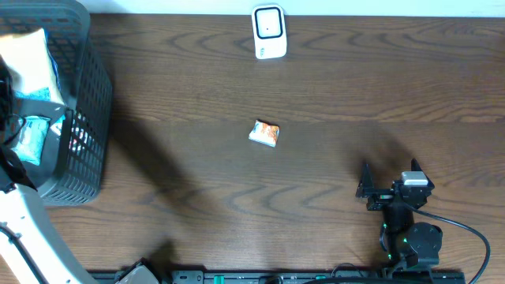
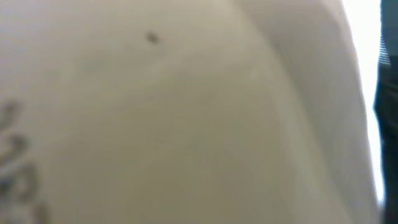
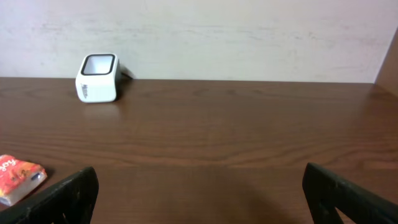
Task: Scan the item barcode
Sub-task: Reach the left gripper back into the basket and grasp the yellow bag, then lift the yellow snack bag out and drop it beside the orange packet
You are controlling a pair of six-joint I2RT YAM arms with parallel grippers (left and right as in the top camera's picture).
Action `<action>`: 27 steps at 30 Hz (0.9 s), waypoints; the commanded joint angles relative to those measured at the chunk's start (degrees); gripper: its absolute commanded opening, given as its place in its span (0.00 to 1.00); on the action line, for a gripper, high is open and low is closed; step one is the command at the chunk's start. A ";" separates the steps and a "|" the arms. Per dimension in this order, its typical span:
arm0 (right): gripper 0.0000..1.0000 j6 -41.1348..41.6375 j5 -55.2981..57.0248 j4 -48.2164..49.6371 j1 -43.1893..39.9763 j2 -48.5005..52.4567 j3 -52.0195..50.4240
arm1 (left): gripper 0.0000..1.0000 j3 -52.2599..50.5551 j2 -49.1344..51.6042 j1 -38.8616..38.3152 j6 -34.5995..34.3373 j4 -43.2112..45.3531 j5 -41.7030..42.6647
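Observation:
A small orange-and-white packet lies on the wooden table near its middle, and it shows at the lower left of the right wrist view. The white scanner stands at the table's far edge, also in the right wrist view. My right gripper hovers low at the near right, open and holding nothing. My left arm holds a pale bag above the black basket. Its fingers are hidden. A blurred pale packet surface fills the left wrist view.
The basket at the far left holds a blue-and-white packet. A black cable runs from the right arm's base at the near edge. A pale wall rises behind the table.

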 commanded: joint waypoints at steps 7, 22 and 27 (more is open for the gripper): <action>0.99 -0.63 0.07 -0.24 0.17 -0.37 -0.07 | 0.08 0.24 -1.60 -3.23 -5.53 11.37 16.31; 0.99 -0.63 0.07 -0.26 0.17 -0.37 -0.07 | 0.07 0.22 -2.34 -26.75 21.22 6.21 20.63; 0.99 -0.63 0.07 -0.26 0.17 -0.37 -0.07 | 0.07 0.22 -2.21 -34.18 26.36 -0.94 14.86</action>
